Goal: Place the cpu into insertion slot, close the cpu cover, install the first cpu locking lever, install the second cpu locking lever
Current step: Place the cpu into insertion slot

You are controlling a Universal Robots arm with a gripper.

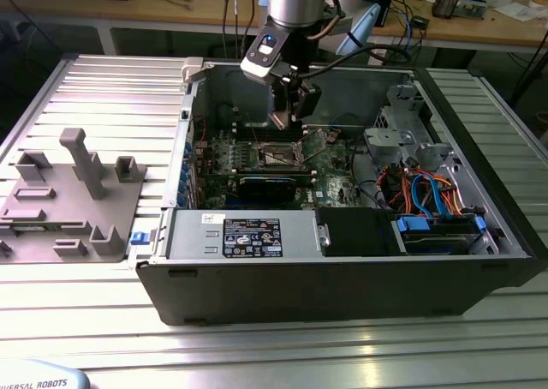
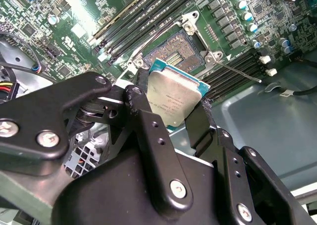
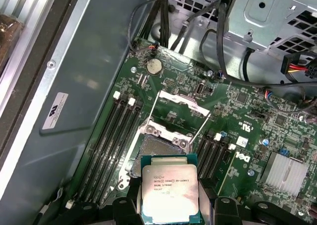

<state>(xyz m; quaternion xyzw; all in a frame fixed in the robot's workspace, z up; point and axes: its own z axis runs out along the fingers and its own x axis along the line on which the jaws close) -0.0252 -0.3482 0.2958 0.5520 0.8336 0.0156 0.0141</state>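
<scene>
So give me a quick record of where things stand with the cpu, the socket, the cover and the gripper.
gripper: shut on the cpu, down inside the open computer case
cpu: held by two opposite edges, metal top facing both wrist views, close over the socket, not yet in it
socket: empty, dark centre exposed
cover: swung open, clear of the socket
memory slots: long rows on both sides of the socket
</scene>
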